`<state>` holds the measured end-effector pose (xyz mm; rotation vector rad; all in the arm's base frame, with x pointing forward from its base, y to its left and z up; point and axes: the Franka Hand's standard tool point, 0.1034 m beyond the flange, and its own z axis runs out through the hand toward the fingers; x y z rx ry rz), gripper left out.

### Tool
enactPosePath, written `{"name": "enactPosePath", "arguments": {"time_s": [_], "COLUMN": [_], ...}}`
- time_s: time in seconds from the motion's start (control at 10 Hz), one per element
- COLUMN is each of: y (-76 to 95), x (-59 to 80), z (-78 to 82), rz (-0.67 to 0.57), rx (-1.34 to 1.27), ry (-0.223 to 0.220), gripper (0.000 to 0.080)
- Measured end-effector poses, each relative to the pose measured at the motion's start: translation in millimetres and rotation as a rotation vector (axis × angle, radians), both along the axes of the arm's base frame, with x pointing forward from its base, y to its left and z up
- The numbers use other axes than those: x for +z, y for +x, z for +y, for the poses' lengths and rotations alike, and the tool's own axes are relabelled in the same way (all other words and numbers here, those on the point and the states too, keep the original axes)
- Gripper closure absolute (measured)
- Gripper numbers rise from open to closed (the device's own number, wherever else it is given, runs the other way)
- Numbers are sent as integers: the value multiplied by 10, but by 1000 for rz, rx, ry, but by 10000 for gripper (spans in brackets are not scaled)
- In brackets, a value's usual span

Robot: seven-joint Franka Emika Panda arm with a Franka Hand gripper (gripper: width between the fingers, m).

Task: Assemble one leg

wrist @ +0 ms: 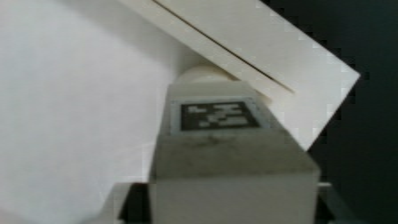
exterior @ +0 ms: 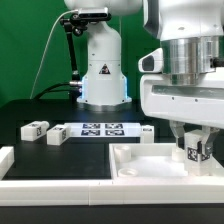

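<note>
My gripper point(exterior: 197, 148) is shut on a leg point(exterior: 197, 153), a small white oblong block with a black-and-white tag. It holds the leg upright over the near right corner of the large white tray-shaped square part point(exterior: 140, 168). In the wrist view the leg point(wrist: 226, 120) fills the middle, tag facing the camera, with my gripper point(wrist: 231, 203) clamped on its sides. Its far end meets the square part point(wrist: 71, 100) by a raised rim; I cannot tell whether it is seated. Three more legs lie on the table, two on the exterior view's left point(exterior: 35, 128) point(exterior: 57, 134) and one near the middle point(exterior: 147, 131).
The marker board point(exterior: 100, 128) lies flat between the loose legs. The robot base point(exterior: 102, 70) stands behind it with a cable to its left. A white block edge point(exterior: 5, 160) shows at the exterior view's near left.
</note>
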<state>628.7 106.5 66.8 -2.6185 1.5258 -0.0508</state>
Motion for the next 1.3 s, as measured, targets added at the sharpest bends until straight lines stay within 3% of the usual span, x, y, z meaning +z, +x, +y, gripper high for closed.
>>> {"name": "enactPosePath", "arguments": {"time_s": [0.1,0.4,0.7,1.3], "y": [-2,-8,-19,-33], "x": [-1,-8,-5,12], "z": [2,9,72,189], "rz": [2,1,-12,-40], "rx": [-16,50,310,936], "ry": [1,-4,-32,-92], "gripper": [508,189,152,151]}}
